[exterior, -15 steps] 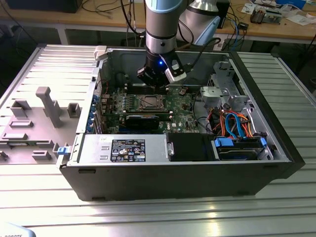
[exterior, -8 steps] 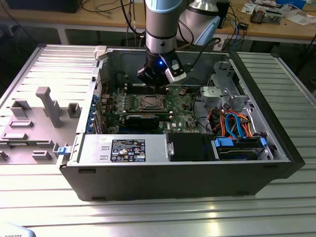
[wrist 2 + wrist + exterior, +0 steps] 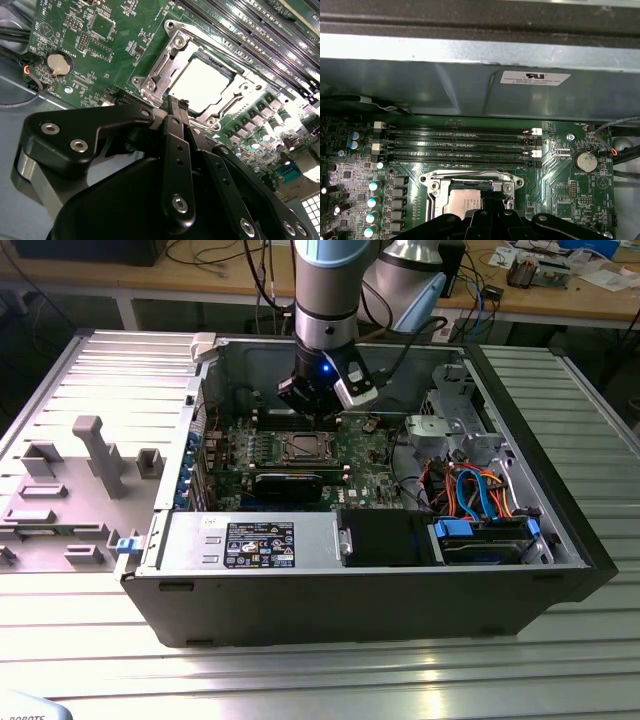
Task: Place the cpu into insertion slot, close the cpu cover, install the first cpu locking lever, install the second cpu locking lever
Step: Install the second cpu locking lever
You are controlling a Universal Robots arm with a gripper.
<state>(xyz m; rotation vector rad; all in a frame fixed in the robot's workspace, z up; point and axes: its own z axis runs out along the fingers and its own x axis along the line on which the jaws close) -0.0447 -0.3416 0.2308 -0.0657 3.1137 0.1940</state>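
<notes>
Exterior view: open computer case (image 3: 400, 570) on the ribbed desk (image 3: 300, 670); motherboard (image 3: 370, 455) inside. Claw (image 3: 318, 400), fingers drawn together and empty, hovers over the cpu cover (image 3: 165, 65), apparently closed over the cpu (image 3: 200, 82) seated in the insertion slot (image 3: 303, 448).

Little print is legible (labels on the case wall (image 3: 534, 77) and power supply (image 3: 258, 543) blur).

Fingers (image 3: 490, 207) hide the cpu's (image 3: 465, 207) near edge; lever positions unclear.
</notes>
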